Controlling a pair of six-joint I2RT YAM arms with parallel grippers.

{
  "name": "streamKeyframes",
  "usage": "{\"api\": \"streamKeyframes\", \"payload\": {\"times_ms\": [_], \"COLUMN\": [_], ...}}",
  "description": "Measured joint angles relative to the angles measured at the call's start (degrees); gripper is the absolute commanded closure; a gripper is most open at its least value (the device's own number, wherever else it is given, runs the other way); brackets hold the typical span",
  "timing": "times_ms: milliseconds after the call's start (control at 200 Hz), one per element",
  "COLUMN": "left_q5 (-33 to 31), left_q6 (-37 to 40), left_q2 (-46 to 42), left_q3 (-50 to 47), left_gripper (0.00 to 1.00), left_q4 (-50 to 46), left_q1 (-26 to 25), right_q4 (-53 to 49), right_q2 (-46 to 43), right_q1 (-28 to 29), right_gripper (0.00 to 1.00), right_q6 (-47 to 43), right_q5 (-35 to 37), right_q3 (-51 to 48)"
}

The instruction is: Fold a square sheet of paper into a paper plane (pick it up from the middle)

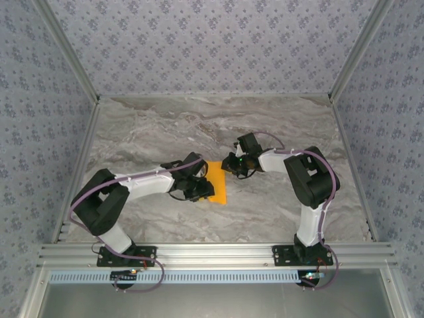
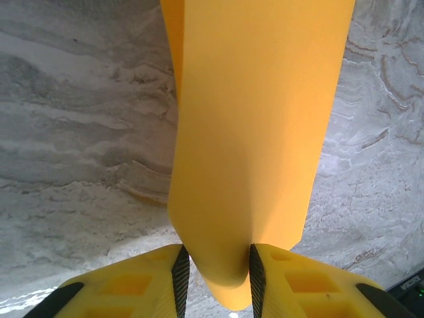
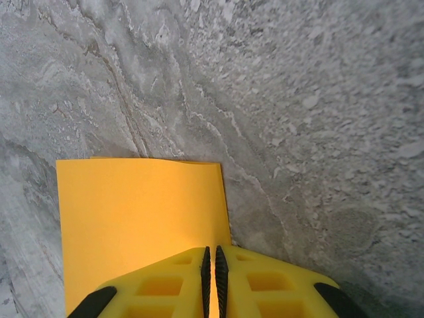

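Amid the surface [image 1: 199,126], left pincer [image 2: 218,266] pinches a bulging fold of orange paper [image 2: 252,132]; right pincer [image 3: 213,257] clamps its edge

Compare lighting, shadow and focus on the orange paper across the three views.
Top external: even, soft light; the thin orange paper sheet is small but crisp. Left wrist: it sits close to the lens, with a shaded dimple above the yellow fingers. Right wrist: it lies flat and evenly lit; the grey marble tabletop is sharp.
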Motion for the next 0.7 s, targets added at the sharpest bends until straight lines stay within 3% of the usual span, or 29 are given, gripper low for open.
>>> {"api": "streamKeyframes", "payload": {"times_ms": [510, 700], "left_q5": [3.8, 4.5], "left_q6": [0.6, 0.7], "left_q2": [-5.6, -5.4], "left_q3": [-1.4, -2.1], "left_gripper": [0.67, 0.61], "left_q4": [1.9, 2.8], "left_q1": [2.6, 3.1], "right_q4": [-0.4, -0.8], "right_q2": [0.0, 0.0], "right_q1": [0.1, 0.2], "right_gripper": [0.83, 0.83], "right_q6": [0.0, 0.0], "right_q5": [0.2, 0.4], "right_q3": [0.2, 0.5]}}
